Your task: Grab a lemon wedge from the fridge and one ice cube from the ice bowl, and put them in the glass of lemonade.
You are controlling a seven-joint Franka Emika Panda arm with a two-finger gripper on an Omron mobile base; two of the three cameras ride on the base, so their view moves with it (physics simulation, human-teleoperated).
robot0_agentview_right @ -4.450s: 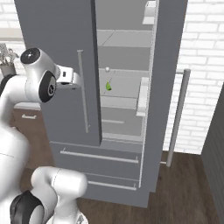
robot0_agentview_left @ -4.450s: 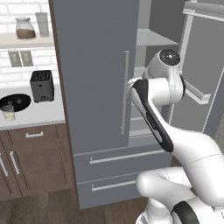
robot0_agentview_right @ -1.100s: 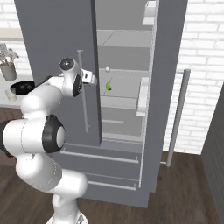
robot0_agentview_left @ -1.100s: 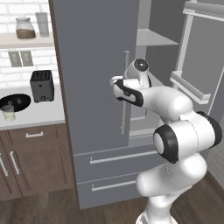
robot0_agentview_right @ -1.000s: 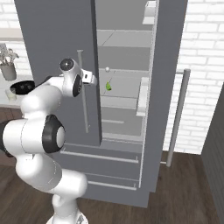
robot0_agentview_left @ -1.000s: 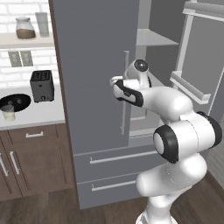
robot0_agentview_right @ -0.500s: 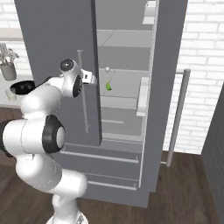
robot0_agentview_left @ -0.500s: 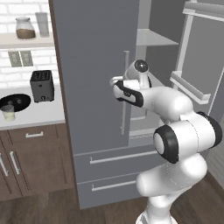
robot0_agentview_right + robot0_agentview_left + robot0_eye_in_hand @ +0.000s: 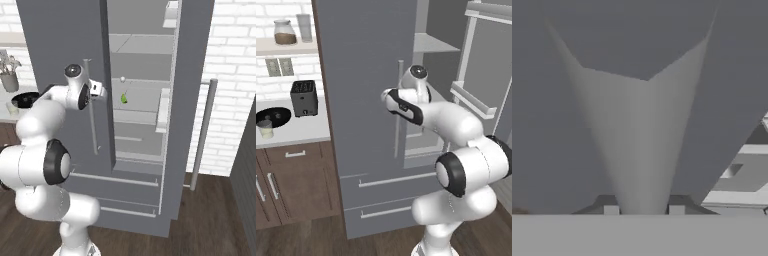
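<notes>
**Gripper clamped on the left fridge door handle**

- Gripper (image 9: 643,210): jaws narrow, closed on the pale vertical bar handle (image 9: 398,107) of the fridge's left door. In the hand view the bar runs straight up from between the two finger tips (image 9: 611,209), one tip on each side of it, touching.
- Fridge (image 9: 363,75): matte grey, directly ahead of the gripper. The left door behind the held handle looks shut or nearly so; the right door (image 9: 187,75) stands swung open, off to the gripper's right.
- Lemon wedge (image 9: 123,98): tiny, yellow-green, on a shelf inside the open right half of the fridge, beyond the gripper and to its right, about level with it. Apart from the fingers, with the edge of the left door between them.
- Small pale ball-like item (image 9: 122,79) just above the wedge; cannot tell what it is.
- Ice bowl (image 9: 272,117): glossy black, on the counter (image 9: 301,131) well off to the gripper's left and lower.
- Glass of lemonade (image 9: 265,129): short tumbler just in front of the bowl, same side, touching or nearly touching its rim; cannot tell which.
- Toaster (image 9: 304,98): dark, on the counter right of the bowl, between it and the fridge.
</notes>
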